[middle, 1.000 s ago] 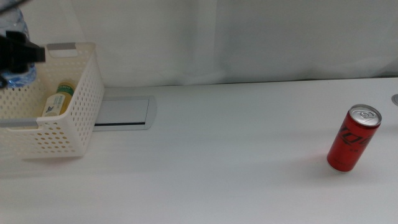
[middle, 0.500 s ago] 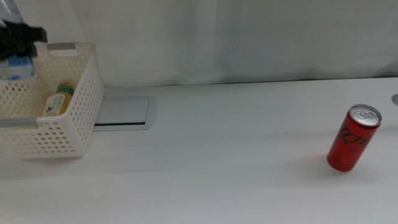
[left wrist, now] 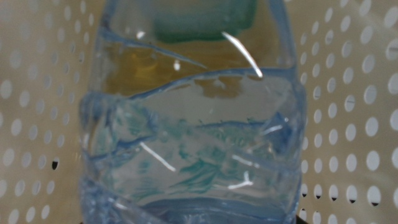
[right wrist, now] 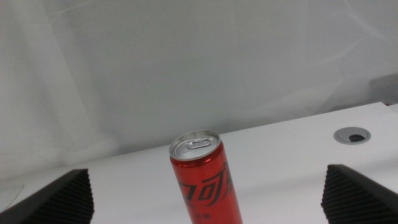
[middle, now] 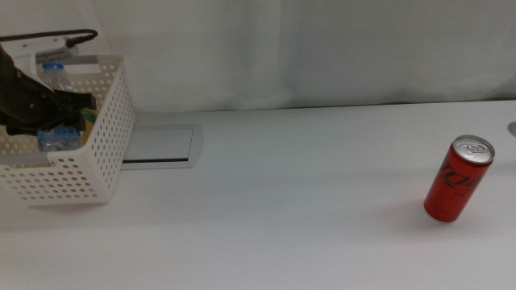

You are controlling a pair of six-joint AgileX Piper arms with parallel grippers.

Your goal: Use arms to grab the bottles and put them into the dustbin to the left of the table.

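The left arm [middle: 16, 93] reaches in from the 9 o'clock edge of the middle view, its dark wrist angled down over the white perforated dustbin [middle: 101, 137], which sits at about 10 o'clock on the white worktop [middle: 282, 201]. The left tool [middle: 50, 113] is down inside the dustbin with the clear water bottle [middle: 55, 109]; the bottle's blue cap [middle: 52, 68] sticks up above the black claw parts. The left wrist view is almost wholly filled by the bottle's rippled clear body [left wrist: 193, 124], with the dustbin's holed wall behind it; the jaw tips are barely seen there, so whether the tool pinches the bottle or stands spread cannot be told. A patch of yellow and green shows through the bottle and beside the tool: the yellow tea bottle [middle: 87, 115] lies in the dustbin, mostly hidden, its label too covered to read. Just beside the dustbin, toward 3 o'clock from it, is the grey metal plate [middle: 161, 145] set into the worktop. The red soda can [middle: 458, 179] stands upright at about 4 o'clock, well apart from the dustbin, silver top and pull tab up; it bears dark lettering, too small and slanted to read. The right tool [right wrist: 205, 193] is out of the middle view; in its wrist view its two dark jaws stand spread wide, one on either side of the can [right wrist: 205, 177], not touching it.
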